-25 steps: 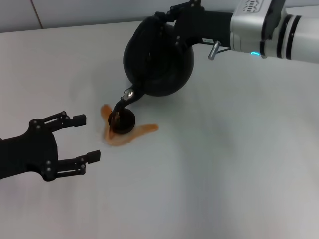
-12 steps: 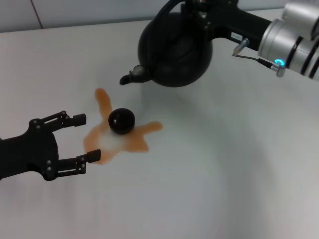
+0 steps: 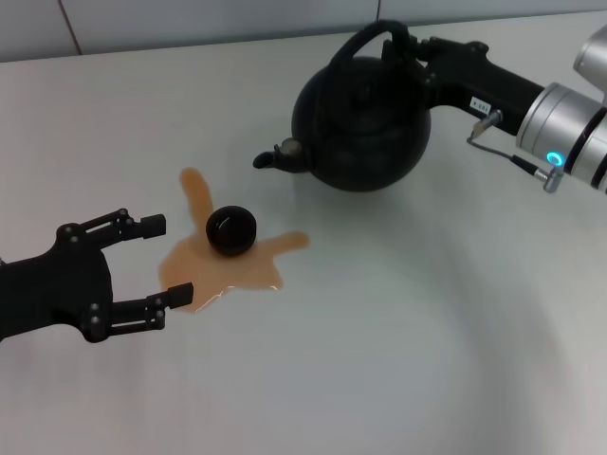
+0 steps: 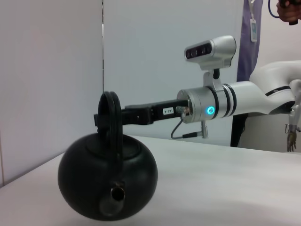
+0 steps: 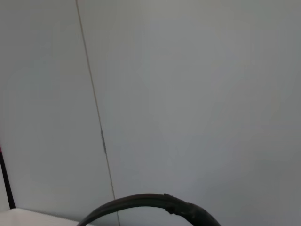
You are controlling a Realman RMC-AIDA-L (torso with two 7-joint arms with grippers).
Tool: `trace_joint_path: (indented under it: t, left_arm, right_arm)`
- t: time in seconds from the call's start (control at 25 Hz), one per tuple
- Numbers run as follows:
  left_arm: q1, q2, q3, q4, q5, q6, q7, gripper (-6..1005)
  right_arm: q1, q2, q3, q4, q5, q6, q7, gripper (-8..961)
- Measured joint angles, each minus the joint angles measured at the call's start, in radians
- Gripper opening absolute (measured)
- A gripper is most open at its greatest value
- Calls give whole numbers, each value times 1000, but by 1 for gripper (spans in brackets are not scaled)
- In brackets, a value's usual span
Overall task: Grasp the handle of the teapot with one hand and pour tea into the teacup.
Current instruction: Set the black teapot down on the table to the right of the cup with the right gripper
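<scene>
The round black teapot (image 3: pixel 365 118) is upright at the back right of the table, spout pointing left; it also shows in the left wrist view (image 4: pixel 108 181). My right gripper (image 3: pixel 410 45) is shut on its arched handle (image 3: pixel 384 36), whose hoop shows in the left wrist view (image 4: pixel 112 123) and the right wrist view (image 5: pixel 155 203). The small black teacup (image 3: pixel 231 231) stands left of the spout, in a spilled puddle of amber tea (image 3: pixel 211 261). My left gripper (image 3: pixel 163 262) is open and empty, left of the cup.
The white table (image 3: pixel 398 332) ends at a pale wall (image 3: pixel 190 19) behind. The tea puddle spreads toward the left gripper's near finger. A person stands far off in the left wrist view (image 4: pixel 254 28).
The teapot has tipped back upright and moved right and away from the cup. Pouring has stopped. The tea puddle around the cup has grown. The left gripper has not moved.
</scene>
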State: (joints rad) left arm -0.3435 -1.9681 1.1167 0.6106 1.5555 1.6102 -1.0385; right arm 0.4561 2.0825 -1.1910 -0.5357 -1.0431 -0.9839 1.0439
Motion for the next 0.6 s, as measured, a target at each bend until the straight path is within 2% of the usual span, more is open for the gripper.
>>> trace_joint_path:
  t: [0.6]
  left_arm:
    - [9, 0, 0, 11, 0, 4, 0, 846]
  right_arm:
    - [-9, -2, 47, 100, 1, 30, -8, 163]
